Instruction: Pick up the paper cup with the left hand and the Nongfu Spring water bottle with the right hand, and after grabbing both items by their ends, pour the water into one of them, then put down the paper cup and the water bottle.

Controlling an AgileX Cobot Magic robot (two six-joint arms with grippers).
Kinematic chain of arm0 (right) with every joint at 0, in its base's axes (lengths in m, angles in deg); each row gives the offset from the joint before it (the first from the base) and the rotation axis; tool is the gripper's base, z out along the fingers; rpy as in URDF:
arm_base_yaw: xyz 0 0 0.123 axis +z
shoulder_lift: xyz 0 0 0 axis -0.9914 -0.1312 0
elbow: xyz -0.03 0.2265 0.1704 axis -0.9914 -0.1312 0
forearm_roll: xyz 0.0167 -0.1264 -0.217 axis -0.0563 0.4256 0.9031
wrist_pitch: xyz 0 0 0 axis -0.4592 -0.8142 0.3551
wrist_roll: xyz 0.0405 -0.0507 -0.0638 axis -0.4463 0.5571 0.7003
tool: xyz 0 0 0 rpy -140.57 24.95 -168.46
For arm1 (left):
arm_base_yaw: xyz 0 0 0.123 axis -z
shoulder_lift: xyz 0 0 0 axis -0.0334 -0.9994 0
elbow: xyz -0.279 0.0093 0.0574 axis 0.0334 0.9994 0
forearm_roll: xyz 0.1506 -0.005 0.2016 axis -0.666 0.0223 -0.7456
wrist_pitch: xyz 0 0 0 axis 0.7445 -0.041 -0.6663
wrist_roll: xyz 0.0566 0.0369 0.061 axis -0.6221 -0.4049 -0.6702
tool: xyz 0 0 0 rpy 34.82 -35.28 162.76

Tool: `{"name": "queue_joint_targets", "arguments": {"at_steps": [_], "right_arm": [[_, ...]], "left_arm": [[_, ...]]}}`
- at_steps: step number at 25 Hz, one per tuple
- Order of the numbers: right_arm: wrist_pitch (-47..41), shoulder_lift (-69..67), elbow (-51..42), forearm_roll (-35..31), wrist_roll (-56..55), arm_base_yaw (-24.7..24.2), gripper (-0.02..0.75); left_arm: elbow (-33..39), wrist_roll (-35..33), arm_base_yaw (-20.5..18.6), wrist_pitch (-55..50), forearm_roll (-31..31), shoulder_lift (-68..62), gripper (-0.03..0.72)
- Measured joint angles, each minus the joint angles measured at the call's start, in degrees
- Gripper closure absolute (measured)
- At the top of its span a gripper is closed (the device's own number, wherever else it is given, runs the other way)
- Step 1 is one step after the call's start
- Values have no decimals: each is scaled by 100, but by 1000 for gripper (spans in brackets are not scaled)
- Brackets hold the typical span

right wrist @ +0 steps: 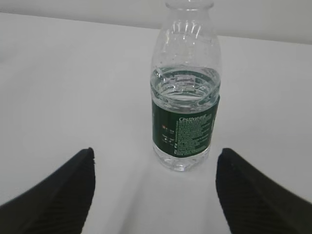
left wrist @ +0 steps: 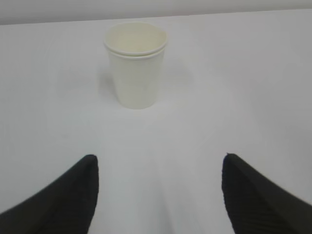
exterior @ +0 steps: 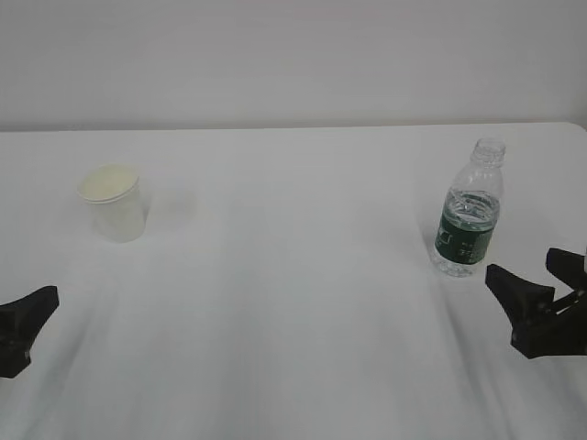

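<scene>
A: Nearest the camera, the left tool (left wrist: 157, 195) is sitting low at the worktop's (exterior: 293, 302) front edge with its two dark ribbed fingers (left wrist: 58, 200) spread wide and nothing between them. The right tool (right wrist: 155, 195) is doing the same near the front right corner, fingers apart and empty.

B: So nothing is being held?

A: Nothing. The cup (exterior: 114, 202) is standing upright toward the left side of the worktop, well apart from the left tool. The bottle (exterior: 470, 209) is standing upright toward the right edge, just beyond the right tool and not touching it.

B: Then how far along is the job looking?

A: I am judging it to be at the very start. Both grasps, the pouring and the setting down are all remaining.

B: What are the things like?

A: The cup (left wrist: 136, 63) is looking like thin white paper, tapering downward, with a rolled rim and a pale cream inside; a second line under the rim is hinting at two cups nested, though I cannot tell. The bottle (right wrist: 185, 97) is clear ribbed plastic with a dark green label round the middle and an open narrow neck. Water (right wrist: 185, 87) is showing at about the label's top edge. The worktop is plain, smooth and white.
</scene>
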Motion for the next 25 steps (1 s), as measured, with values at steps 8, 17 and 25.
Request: {"name": "queue_joint_targets", "arguments": {"at_steps": [8, 17, 25], "right_arm": [[0, -297, 275, 0, 0, 0, 148], [0, -519, 505, 0, 0, 0, 148], [0, -689, 755, -25, 0, 0, 148]], "left_arm": [[-301, 37, 0, 11, 45, -78, 120], [-800, 40, 0, 11, 111, -769, 120], [-1044, 40, 0, 11, 142, -984, 120]]}}
